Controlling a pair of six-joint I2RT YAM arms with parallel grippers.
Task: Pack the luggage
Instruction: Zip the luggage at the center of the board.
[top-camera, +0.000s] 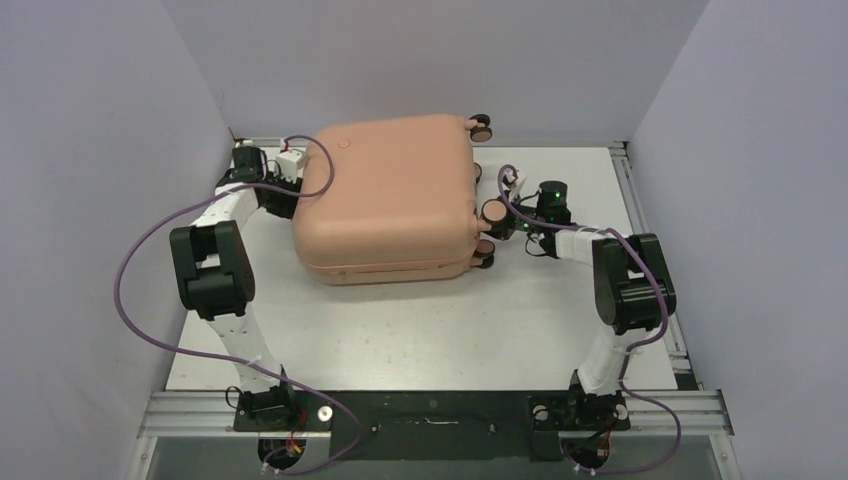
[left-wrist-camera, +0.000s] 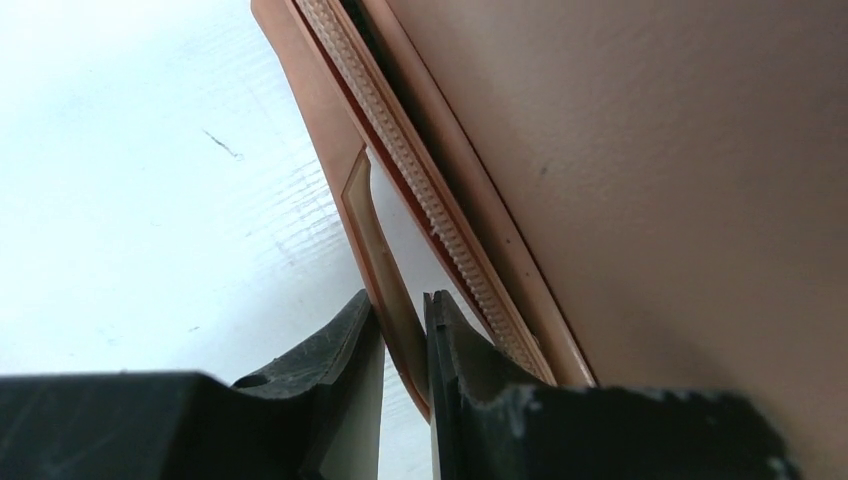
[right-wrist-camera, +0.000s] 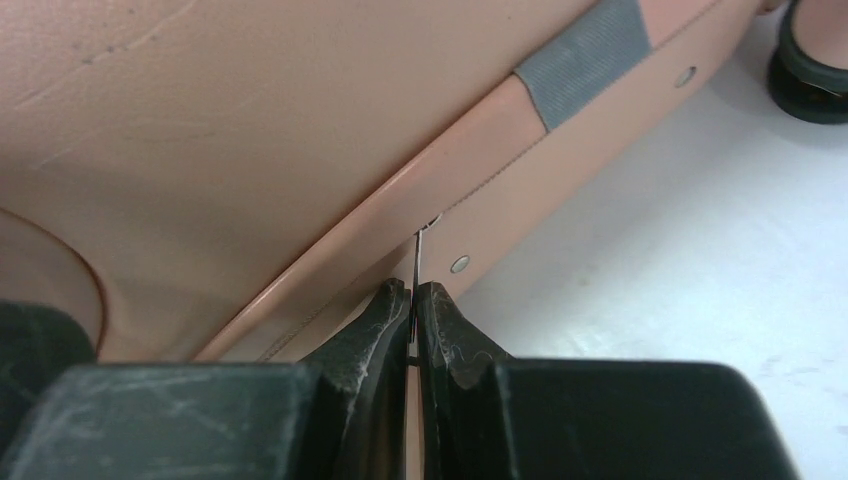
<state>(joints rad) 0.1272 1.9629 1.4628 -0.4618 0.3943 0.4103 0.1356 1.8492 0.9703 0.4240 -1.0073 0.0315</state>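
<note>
The luggage (top-camera: 385, 195) lies shut and flat on the table (top-camera: 400, 340), between the two pincers: to the right of the left one and to the left of the right one. Its wheels (top-camera: 493, 212) face the right pincer.

The left pincer (left-wrist-camera: 398, 312) is closed on a thin pink strap (left-wrist-camera: 375, 235) that stands off the side of the case. The strap runs down between the two fingers (left-wrist-camera: 345, 345), and both fingers press against it. Just right of the strap, beyond the right-hand fingertip, the zip teeth (left-wrist-camera: 420, 190) run slantwise up and away. The smooth shell fills everything to the right of that. Left of the fingers there is only white table.

The right pincer (right-wrist-camera: 412, 300) has its fingers pressed together on a thin metal tab (right-wrist-camera: 417, 255). The tab rises straight from the fingertips to the seam where the two halves of the case meet, just ahead of them. Whether the tab is a zip pull I cannot tell. A small rivet (right-wrist-camera: 460, 264) sits just right of the tab on the lower half. Farther ahead and to the right, a grey band (right-wrist-camera: 585, 55) crosses the seam. One wheel (right-wrist-camera: 812, 50) shows at the far right, resting on the table well beyond the fingertips. The upper shell spreads ahead and to the left of the fingers.
</note>
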